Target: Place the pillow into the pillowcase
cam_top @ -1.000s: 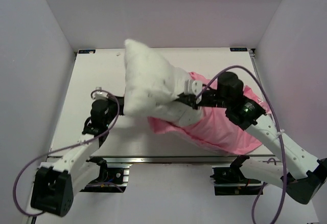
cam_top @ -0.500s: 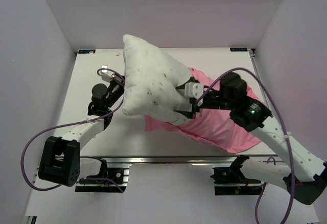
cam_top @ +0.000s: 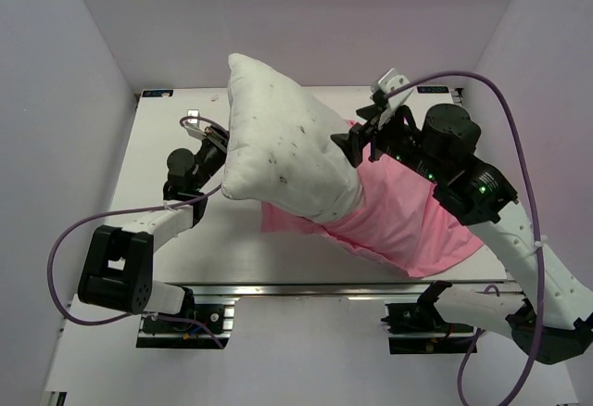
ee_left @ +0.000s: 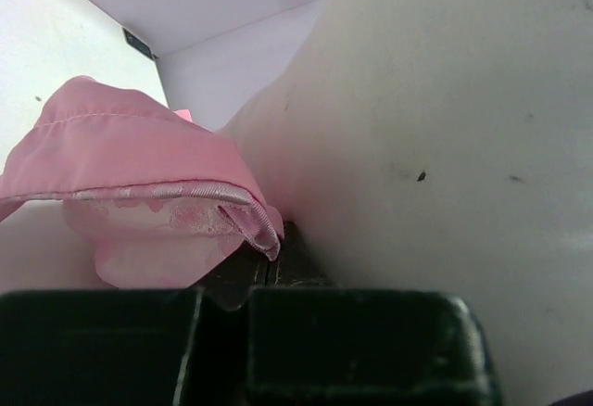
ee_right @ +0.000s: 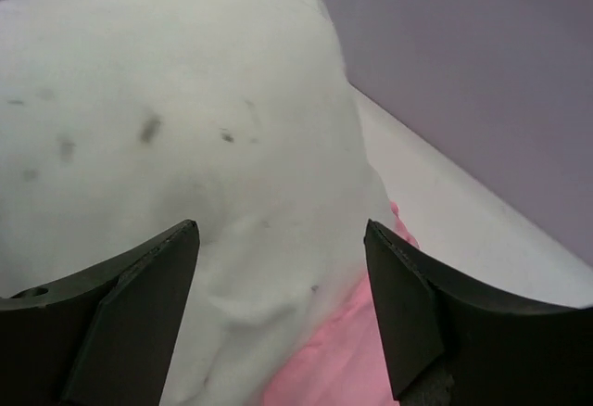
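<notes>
My right gripper (ee_right: 280,239) gapes open, plump speckled white pillow (ee_right: 185,128) just ahead — left gripper (ee_left: 269,272) pinches the shiny pink pillowcase (ee_left: 139,160) hem.

The plump, dark-specked white pillow (cam_top: 283,151) stands tilted just ahead of the wide-spread right gripper (ee_right: 283,267), its lower end over the crumpled pink pillowcase (cam_top: 408,225), whose hem is pinched in the left gripper (ee_left: 271,256).

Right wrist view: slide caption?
Open right hand facing the speckled white pillow, pink pillowcase peeking out beneath.
</notes>
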Robot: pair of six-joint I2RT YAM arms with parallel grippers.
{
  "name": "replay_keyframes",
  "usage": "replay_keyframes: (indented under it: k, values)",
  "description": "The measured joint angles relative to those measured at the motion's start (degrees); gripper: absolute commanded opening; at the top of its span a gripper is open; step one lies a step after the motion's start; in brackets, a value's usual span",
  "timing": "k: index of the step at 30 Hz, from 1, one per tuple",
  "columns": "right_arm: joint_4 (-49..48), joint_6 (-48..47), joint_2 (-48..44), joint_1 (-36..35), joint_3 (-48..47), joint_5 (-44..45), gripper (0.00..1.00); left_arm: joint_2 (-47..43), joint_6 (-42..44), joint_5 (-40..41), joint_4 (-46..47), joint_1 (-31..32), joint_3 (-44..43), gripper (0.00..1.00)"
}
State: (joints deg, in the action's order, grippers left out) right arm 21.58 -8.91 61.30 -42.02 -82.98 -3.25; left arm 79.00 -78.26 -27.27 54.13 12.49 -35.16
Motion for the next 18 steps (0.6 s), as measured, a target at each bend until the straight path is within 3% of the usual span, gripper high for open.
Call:
replay_keyframes:
  k: [8,12,18]
  values:
    - [6.7,6.1,3.3,9.8,3.2,7.0,0.72,0.9,-0.7,-3.0,2.9,0.0,-1.4,0.00]
    - [8.6,6.8,4.9,10.9,4.1,7.0,0.67,1.2,-0.9,-3.5,3.8,0.0,-1.4,0.00]
    - [9.4,6.9,5.7,11.2,4.1,6.2,0.47,1.2,-1.3,-3.8,4.5,0.0,-1.4,0.00]
